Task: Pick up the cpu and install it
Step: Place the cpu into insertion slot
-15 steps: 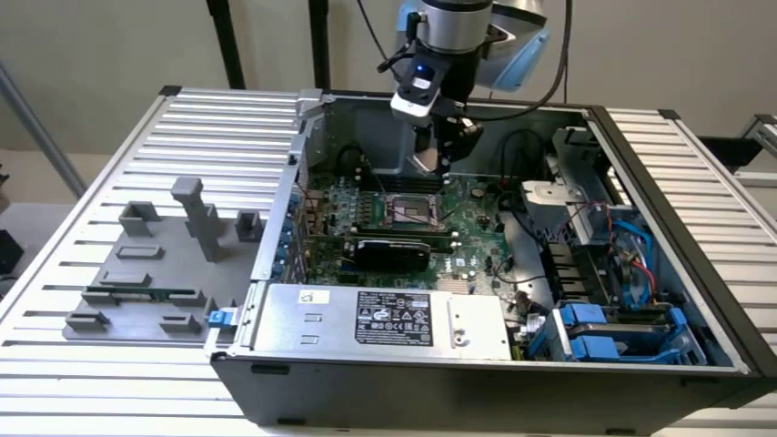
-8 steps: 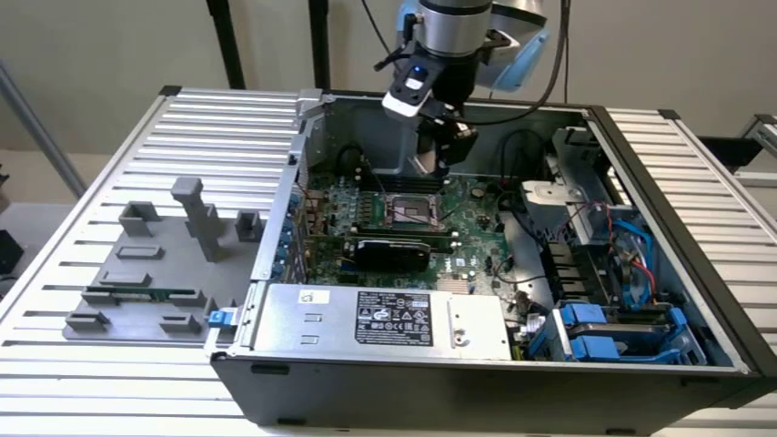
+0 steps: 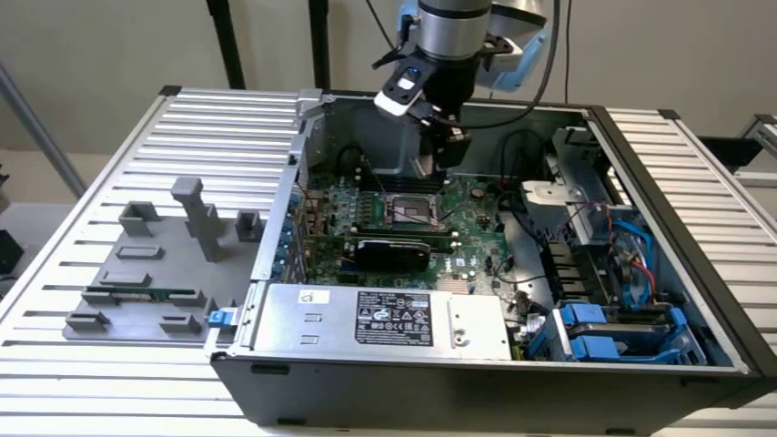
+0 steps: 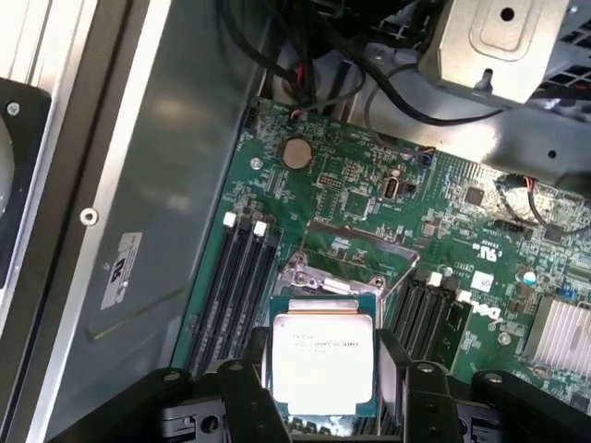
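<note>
The cpu [image 4: 321,362], a small square chip with a silvery top and printed lettering, sits between my gripper's [image 4: 323,392] two black fingers [image 4: 242,392], which are shut on its sides. It hangs above the green motherboard [image 4: 369,185], just short of the open metal-framed socket [image 4: 355,242]. In the exterior view my gripper [image 3: 445,150] points down inside the open computer case, over the far part of the motherboard [image 3: 468,196], slightly behind the socket [image 3: 413,211].
Memory slots [image 4: 235,277] flank the socket. A black card [image 3: 388,250] and the power supply [image 3: 388,319] lie nearer the case front. Cables and blue drive bays [image 3: 620,332] fill the exterior view's right. A grey fixture [image 3: 158,273] with a memory stick [image 3: 158,294] sits outside.
</note>
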Robot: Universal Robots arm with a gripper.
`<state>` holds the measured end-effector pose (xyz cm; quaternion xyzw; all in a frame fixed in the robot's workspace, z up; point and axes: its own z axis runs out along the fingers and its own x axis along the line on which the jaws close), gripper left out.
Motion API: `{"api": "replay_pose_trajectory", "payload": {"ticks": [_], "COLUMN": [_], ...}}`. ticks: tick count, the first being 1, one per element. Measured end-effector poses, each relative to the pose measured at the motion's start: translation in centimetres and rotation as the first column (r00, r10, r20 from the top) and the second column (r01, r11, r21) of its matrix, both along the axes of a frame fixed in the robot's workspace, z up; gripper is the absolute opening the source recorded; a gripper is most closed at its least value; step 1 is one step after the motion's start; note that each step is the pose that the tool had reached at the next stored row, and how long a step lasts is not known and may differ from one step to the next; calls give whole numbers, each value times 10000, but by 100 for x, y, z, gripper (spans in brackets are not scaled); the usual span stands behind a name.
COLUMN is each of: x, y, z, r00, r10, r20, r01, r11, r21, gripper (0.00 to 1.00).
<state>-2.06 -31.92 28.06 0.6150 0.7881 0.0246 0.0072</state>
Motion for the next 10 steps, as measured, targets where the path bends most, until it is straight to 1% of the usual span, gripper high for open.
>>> {"api": "replay_pose_trajectory", "payload": {"ticks": [2, 5, 7, 10], "x": [0, 0, 0, 0], "y": [0, 0, 0, 0], "z": [-11, -27, -38, -53], "r00": [9993, 9959, 9919, 9843], "r10": [-371, -908, -1267, -1763], "r20": [0, 0, 0, 0], "r01": [371, 908, 1267, 1763], "r11": [9993, 9959, 9919, 9843], "r21": [1, 1, 1, 0], "gripper": [55, 55, 55, 55]}}
